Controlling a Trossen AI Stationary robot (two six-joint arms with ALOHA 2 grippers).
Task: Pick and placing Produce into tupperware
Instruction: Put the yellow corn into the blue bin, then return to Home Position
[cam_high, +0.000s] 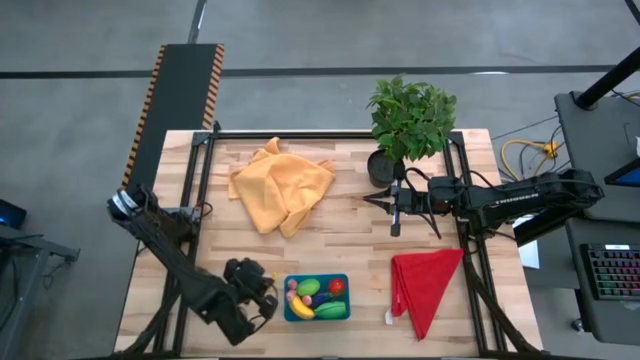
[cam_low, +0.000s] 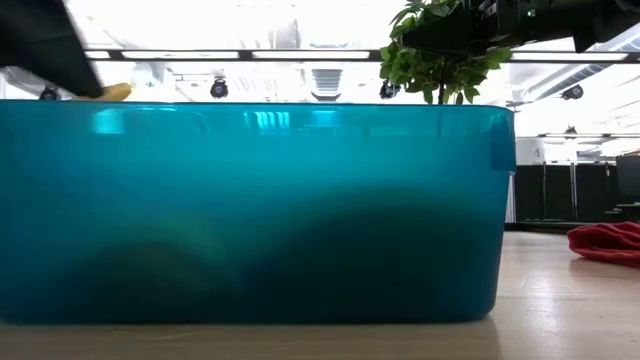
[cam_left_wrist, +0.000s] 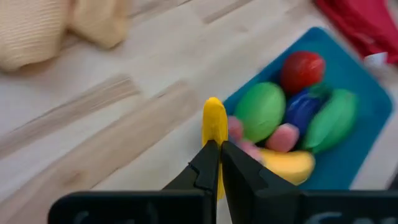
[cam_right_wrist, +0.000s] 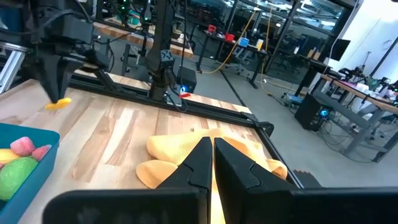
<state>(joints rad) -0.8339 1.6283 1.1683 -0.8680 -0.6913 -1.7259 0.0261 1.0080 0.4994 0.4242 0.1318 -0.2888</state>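
Observation:
The teal tupperware (cam_high: 343, 281) stands near the table's near edge and fills the low view (cam_low: 250, 200). In it lie a yellow banana (cam_left_wrist: 287, 165), a red tomato (cam_left_wrist: 302, 70), a purple eggplant (cam_left_wrist: 302, 109), two green pieces (cam_left_wrist: 261, 111) and pink bits (cam_left_wrist: 283, 137). My left gripper (cam_high: 272, 300) is just left of the tupperware, shut on a small yellow-orange piece (cam_left_wrist: 214, 121). My right gripper (cam_high: 370, 201) is shut and empty, above the table near the plant pot. My left gripper pinches the yellow-orange piece between its two fingers (cam_left_wrist: 208, 163), and the piece's free end (cam_left_wrist: 213, 109) sticks out past the fingertips. In the right wrist view the fingers point down and the piece (cam_right_wrist: 59, 104) hangs below them, clear of the table beside the tupperware's left rim.
An orange cloth (cam_high: 280, 185) lies crumpled at the far middle of the table. A red cloth (cam_high: 425, 285) lies right of the tupperware. A leafy potted plant (cam_high: 410, 120) stands at the far right. Dark rails (cam_high: 200, 200) run along the table's sides.

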